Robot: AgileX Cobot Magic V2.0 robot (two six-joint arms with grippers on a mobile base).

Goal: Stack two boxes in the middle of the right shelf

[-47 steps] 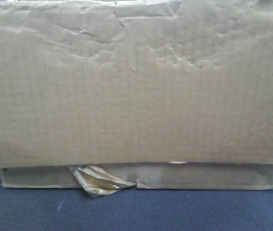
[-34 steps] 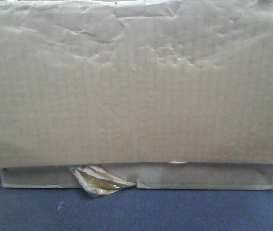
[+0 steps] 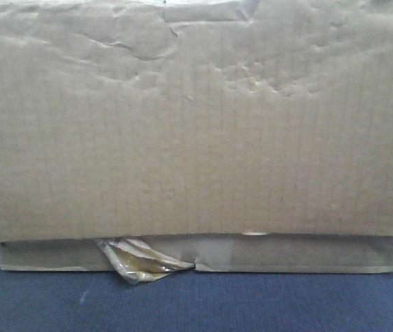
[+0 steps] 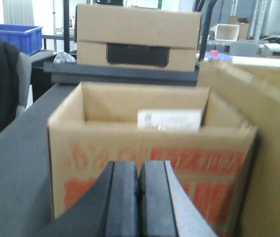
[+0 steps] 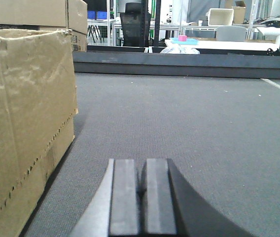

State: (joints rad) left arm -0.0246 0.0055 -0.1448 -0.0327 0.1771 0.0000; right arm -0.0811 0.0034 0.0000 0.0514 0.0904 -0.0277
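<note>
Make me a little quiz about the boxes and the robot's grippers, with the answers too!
1. True or false: in the front view, the large wrinkled brown cardboard flap hangs down over the side of its own box.
2. The torn yellowish tape hangs from: A) the lower part of the box, B) a green bottle, C) a red cup?
3. Fill in: the left gripper and the right gripper are both ____.
Key: 1 true; 2 A; 3 shut.

I see the large box [image 3: 196,124] dim and hazy up front; the left wrist view blurs, the right's far background glares white.
</note>
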